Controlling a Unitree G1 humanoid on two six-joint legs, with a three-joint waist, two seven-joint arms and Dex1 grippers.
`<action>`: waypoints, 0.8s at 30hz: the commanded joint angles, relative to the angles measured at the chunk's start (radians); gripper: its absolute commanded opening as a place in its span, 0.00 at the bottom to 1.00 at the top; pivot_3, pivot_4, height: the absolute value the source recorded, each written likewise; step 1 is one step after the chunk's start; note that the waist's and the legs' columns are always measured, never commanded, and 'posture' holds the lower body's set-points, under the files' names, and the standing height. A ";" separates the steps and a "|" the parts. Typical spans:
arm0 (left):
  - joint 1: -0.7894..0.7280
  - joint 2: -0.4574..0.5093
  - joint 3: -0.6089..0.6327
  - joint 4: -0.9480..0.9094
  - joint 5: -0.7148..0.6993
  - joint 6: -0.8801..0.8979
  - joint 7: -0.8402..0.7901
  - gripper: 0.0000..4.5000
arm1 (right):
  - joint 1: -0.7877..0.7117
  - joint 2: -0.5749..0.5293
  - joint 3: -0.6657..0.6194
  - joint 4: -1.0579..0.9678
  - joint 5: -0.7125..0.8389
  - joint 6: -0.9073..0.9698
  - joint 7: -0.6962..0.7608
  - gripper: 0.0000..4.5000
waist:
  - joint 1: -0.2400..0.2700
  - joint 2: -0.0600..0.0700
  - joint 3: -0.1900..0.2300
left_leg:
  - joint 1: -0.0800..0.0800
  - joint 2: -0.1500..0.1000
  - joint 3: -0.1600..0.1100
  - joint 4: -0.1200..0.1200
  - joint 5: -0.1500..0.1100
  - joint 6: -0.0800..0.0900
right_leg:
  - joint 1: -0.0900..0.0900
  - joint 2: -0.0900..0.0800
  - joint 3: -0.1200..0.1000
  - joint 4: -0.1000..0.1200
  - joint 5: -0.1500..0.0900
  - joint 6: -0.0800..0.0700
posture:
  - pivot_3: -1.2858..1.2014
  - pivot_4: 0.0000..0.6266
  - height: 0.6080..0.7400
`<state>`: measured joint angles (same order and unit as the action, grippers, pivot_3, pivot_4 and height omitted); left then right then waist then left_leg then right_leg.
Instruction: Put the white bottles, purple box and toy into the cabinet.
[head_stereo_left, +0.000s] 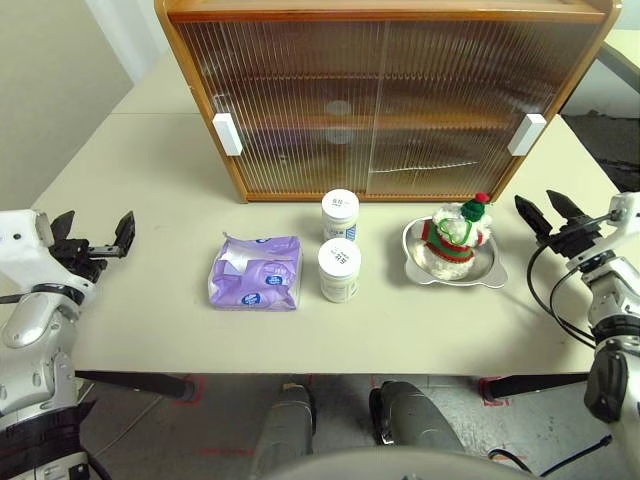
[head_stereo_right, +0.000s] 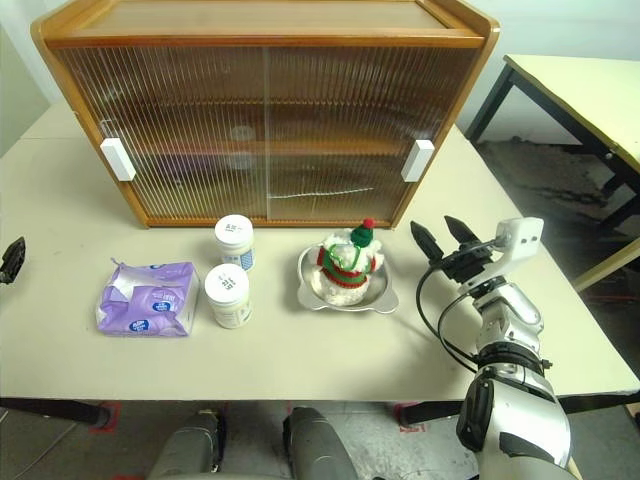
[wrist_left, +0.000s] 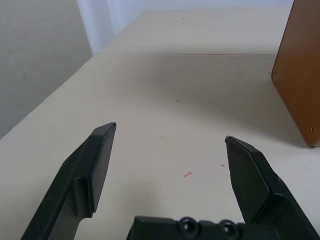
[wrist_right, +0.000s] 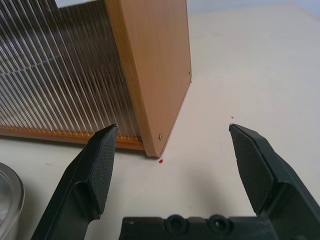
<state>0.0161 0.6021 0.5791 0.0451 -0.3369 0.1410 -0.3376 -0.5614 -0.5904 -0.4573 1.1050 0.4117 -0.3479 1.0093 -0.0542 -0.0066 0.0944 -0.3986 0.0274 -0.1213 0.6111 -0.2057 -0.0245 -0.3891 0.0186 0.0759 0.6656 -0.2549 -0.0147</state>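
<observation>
Both sets of fingers spread wide, nothing held

Plainly, the left gripper has its two black fingers wide apart with only bare bench between them; it hangs over the bench's left edge, pointing forward and about level. The right gripper is just as wide open, its fingers empty, aimed forward and slightly upward over the right edge of the bench, towards the cabinet's lower right corner.

Between the arms lie the task things, untouched. The purple box lies flat on the left. Just to its right stand the two white bottles, the near one in front of the far one, which stands close to the cabinet's base. Right of them the toy sits in a shallow metal bowl.

The cabinet stands at the back with both ribbed sliding doors closed; its white handles are at the outer edges. Behind the ribbed panels the shelves show as blurred bands, and what is on them cannot be made out. Its top is cut off in the left eye view.
</observation>
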 joint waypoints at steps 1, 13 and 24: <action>0.005 0.005 0.008 0.009 0.000 0.002 -0.006 1.00 | 0.021 0.010 0.003 -0.018 0.001 0.003 0.006 0.99 | 0.000 0.000 0.003 | 0.000 0.000 0.000 0.000 0.000 0.000 | 0.000 0.000 0.000 0.000 0.000 0.000 | 0.47 0.21 1.00; -0.042 0.001 -0.034 0.021 0.013 0.013 -0.008 1.00 | 0.039 -0.024 -0.011 -0.038 0.012 0.016 0.007 0.99 | -0.002 0.000 0.007 | -0.002 0.001 0.000 0.000 -0.001 0.000 | -0.002 0.000 0.000 0.000 0.000 -0.001 | 0.46 0.21 1.00; -0.133 -0.047 -0.025 0.044 -0.003 0.017 0.070 1.00 | 0.076 -0.059 -0.034 -0.152 0.081 0.070 0.103 0.99 | -0.011 -0.001 0.007 | -0.002 0.001 0.001 0.000 -0.001 0.000 | -0.002 0.000 0.000 0.000 0.000 0.000 | 0.44 0.21 1.00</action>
<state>-0.1164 0.5632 0.5368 0.0650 -0.3377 0.1440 -0.2859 -0.5073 -0.6419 -0.4712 0.9965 0.4577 -0.3071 1.0716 -0.0652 -0.0073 0.1017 -0.4004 0.0282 -0.1198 0.6111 -0.2068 -0.0245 -0.3911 0.0191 0.0764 0.6653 -0.2549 -0.0145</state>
